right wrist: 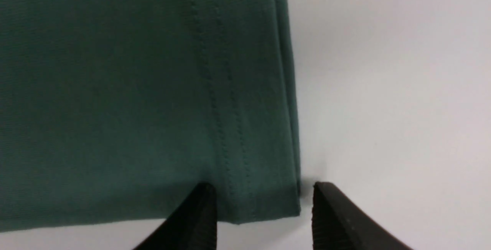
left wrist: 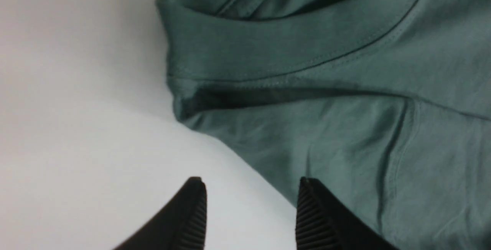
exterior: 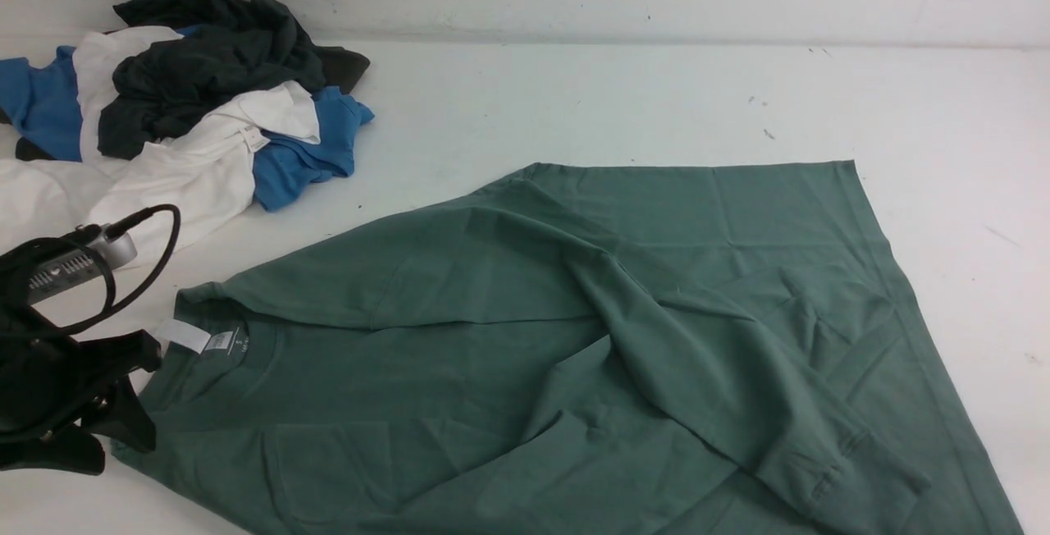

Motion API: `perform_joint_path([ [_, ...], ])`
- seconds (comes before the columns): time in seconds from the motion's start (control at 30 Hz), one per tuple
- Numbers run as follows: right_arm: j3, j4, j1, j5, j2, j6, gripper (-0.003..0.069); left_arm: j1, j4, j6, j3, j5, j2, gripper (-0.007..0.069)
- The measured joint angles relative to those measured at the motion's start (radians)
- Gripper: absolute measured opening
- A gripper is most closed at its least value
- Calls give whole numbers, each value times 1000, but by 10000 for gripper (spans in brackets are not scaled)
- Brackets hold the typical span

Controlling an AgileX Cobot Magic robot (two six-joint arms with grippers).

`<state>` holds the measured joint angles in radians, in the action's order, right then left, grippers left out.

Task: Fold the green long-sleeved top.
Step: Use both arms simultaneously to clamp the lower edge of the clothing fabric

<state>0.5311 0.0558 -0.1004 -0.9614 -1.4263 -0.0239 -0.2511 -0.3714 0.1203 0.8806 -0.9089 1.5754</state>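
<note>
The green long-sleeved top (exterior: pixel 525 354) lies flat on the white table, its collar with a white label (exterior: pixel 193 338) at the left and its hem at the right. One sleeve (exterior: pixel 705 363) is folded diagonally across the body. My left gripper (exterior: pixel 143 395) stands open just beside the collar and shoulder. In the left wrist view its fingertips (left wrist: pixel 251 204) straddle the shoulder edge of the top (left wrist: pixel 326 127). Out of the front view, my right gripper (right wrist: pixel 264 208) is open, and the hem corner of the top (right wrist: pixel 115 89) lies loose between the jaws.
A pile of dark, white and blue clothes (exterior: pixel 180 108) sits at the back left. A black cable (exterior: pixel 156 248) loops above my left arm. The white table (exterior: pixel 656 100) meets the wall at the back.
</note>
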Motion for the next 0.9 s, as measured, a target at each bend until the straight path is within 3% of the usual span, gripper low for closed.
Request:
perform_joint_path([
  [0.3,3,8,0,23,-24,0,328,36,48,-6,0,41,0,304],
  [0.53,3,11,0,22,-24,0,328,36,115,-83,0,55,0,304],
  [0.9,6,45,0,23,-24,0,328,41,92,-99,0,74,100,304],
])
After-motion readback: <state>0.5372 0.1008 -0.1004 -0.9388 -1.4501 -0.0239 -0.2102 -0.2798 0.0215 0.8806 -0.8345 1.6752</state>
